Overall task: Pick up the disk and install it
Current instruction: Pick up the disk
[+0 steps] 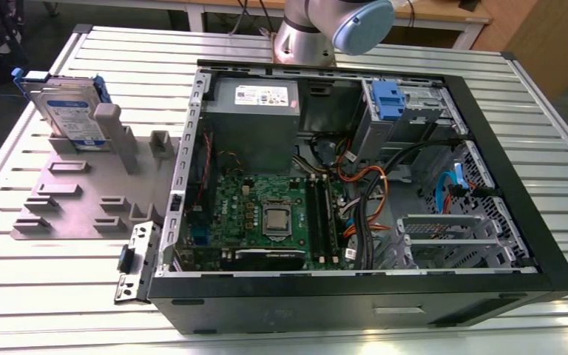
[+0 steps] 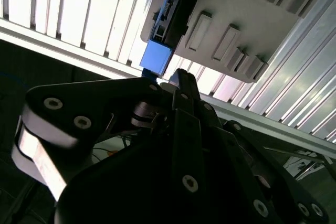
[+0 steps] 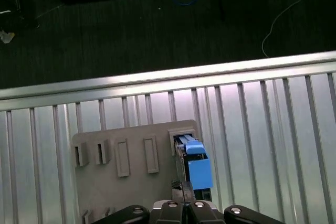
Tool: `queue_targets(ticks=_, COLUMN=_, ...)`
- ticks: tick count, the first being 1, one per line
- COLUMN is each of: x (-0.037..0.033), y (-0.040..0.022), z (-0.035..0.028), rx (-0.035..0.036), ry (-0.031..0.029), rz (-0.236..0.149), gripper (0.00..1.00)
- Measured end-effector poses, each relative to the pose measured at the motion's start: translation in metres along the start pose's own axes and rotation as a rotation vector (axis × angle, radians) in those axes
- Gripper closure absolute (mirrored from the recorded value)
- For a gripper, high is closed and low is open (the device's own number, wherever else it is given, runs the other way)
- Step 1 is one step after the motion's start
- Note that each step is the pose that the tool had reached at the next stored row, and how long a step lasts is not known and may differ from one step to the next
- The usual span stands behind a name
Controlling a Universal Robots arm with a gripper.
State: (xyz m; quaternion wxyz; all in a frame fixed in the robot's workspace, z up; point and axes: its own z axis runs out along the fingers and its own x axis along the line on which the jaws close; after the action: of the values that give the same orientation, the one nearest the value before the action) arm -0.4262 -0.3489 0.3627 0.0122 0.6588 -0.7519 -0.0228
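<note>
One slatted aluminium table (image 1: 27, 310) is carrying the whole setup, its ribs running across the exterior view and catching bright light in both wrist views. Dark carpeted floor (image 3: 131, 24) is showing beyond the table's edge, and a wooden desk (image 1: 442, 9) is standing behind it. An open black computer case (image 1: 313, 307) is lying on its side toward the exterior view's right with its motherboard (image 1: 264, 214) facing up. The arm's base (image 1: 309, 37) is rising just behind the case. Toward the exterior view's left, a grey slotted holder (image 1: 77, 211) is resting flat on the slats. The disk (image 1: 67, 111) is standing upright on edge in a slot at the holder's far end. The gripper (image 3: 181, 195) is hanging close to the disk, its fingers pressing together on nothing.
</note>
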Motion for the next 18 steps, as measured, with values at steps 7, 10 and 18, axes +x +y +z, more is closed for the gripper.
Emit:
queue_targets(ticks=7, x=0.0, y=0.0, z=0.0001, rx=-0.0001, ry=0.0007, rz=-0.014, gripper=0.89)
queue_targets(ticks=10, x=0.0, y=0.0, z=0.0001, rx=-0.0005, ry=0.0027, rz=-0.055, gripper=0.89)
queue_targets(ticks=18, x=0.0, y=0.0, z=0.0004, rx=-0.0018, ry=0.0082, rz=-0.162, gripper=0.89)
